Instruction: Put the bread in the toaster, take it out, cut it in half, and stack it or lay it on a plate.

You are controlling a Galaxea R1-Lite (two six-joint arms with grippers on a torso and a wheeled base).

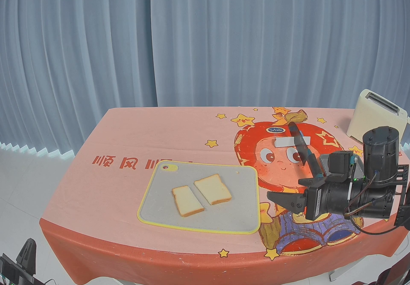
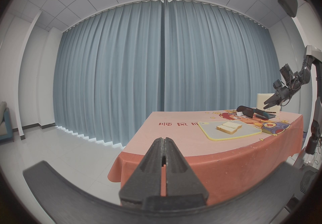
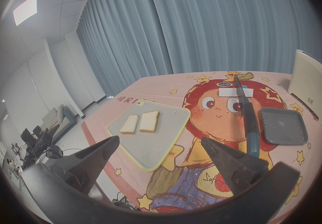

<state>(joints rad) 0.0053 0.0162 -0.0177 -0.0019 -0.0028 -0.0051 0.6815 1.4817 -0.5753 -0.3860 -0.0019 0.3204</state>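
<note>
1. Jaws first. The right gripper (image 3: 159,140) is spread wide with nothing in it. It hangs over the near right part of the table, above the cartoon print, between the cutting board (image 3: 151,149) and a dark grey tray (image 3: 283,127).
2. The left gripper (image 2: 163,140) has its fingers pinched together, just a hairline slit between them, and it's empty. It sits low, off the table's near left corner, and the head camera's frame edge cuts it off.
3. The bread is already cut. The two bread halves (image 1: 212,189) lie flat just beside each other around the middle of the board.
4. The knife (image 1: 300,145) lies on the tablecloth (image 1: 128,127) beyond the right gripper, with its blade across a white strip (image 1: 282,142). From the head camera the arm hides the end of the handle.
5. That same arm covers most of the tray from the head camera. The right wrist camera shows the tray bare, just beside the knife handle.
6. The cream toaster (image 1: 376,117) stands at the far right corner. The right wrist frame clips it, and I can't see into the slots.
7. Writing: the red characters (image 1: 128,162) on the cloth run under the board's far edge. The oval label (image 1: 276,130) on the cartoon's forehead is too small to read.
</note>
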